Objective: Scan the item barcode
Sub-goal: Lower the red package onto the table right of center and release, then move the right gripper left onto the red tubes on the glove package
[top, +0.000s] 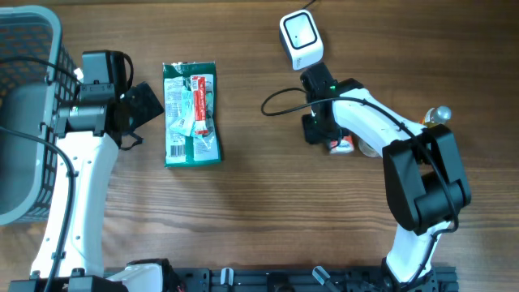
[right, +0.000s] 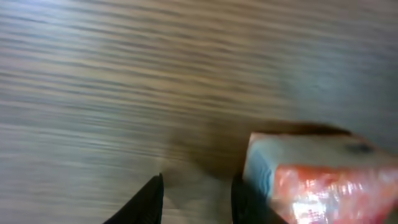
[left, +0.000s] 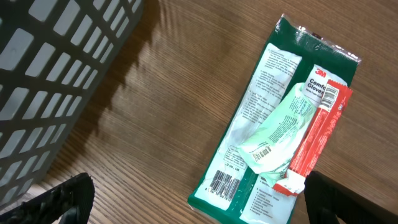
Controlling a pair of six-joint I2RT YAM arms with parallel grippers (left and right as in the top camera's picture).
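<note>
A white-headed barcode scanner (top: 301, 38) lies at the back of the table, its cable running off the back, away from my right gripper (top: 318, 134). A green packet (top: 191, 113) with a red-and-white sachet on top lies left of centre. Its barcode (left: 224, 180) faces up in the left wrist view. My left gripper (left: 202, 208) stands wide open just left of the packet, its fingertips well above the table. In the blurred right wrist view my right gripper (right: 198, 202) shows a narrow gap with only table in it. A small red-and-white box (right: 317, 174) sits just outside its right finger.
A grey plastic basket (top: 32, 49) stands at the far left beside the left arm. A small clear-topped bottle stands by the right arm's elbow. The right arm's black cable (top: 276, 101) loops above the table.
</note>
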